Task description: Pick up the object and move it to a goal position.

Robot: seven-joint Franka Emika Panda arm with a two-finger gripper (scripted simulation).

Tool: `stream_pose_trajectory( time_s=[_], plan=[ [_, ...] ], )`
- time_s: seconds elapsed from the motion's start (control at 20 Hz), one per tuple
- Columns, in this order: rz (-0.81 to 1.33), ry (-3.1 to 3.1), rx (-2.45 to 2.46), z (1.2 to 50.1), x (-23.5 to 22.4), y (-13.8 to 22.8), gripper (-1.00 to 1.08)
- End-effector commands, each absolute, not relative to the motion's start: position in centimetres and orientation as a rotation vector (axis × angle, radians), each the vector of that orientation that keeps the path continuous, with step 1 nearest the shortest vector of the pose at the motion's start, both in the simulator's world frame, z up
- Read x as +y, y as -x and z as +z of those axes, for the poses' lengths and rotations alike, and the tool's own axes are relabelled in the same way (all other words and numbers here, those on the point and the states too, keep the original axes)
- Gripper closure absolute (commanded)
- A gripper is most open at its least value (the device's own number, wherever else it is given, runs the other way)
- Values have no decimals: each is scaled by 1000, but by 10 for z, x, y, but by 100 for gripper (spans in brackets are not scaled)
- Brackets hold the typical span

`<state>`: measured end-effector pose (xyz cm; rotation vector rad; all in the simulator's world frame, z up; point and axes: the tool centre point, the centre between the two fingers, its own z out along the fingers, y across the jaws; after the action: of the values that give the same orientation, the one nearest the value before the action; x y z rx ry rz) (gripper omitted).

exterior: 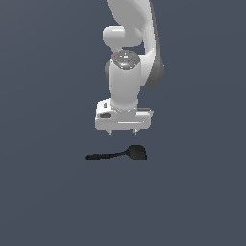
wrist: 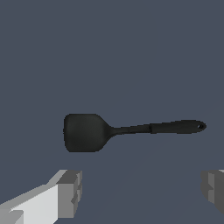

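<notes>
The object is a small black spatula lying flat on the dark grey floor, handle toward the exterior view's left, broad head toward the right. In the wrist view the object lies crosswise, whole and unobstructed. My gripper hangs just above the object, pointing down, apart from it. Its short fingertips stand wide apart, so it is open with nothing held. In the wrist view the gripper shows as two grey fingers spread far apart, with the spatula beyond them rather than between them.
The white arm rises behind the gripper to the top of the exterior view. The flat dark grey floor stretches on all sides.
</notes>
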<state>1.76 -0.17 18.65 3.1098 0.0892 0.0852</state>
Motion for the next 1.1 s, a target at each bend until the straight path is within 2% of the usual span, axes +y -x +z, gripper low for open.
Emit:
stream_pose_trajectory(
  time_s=[0.0, 1.05],
  plan=[
    [85, -3110, 89, 186, -2, -18, -92],
    [115, -3130, 50, 194, 0, -20, -92]
  ],
)
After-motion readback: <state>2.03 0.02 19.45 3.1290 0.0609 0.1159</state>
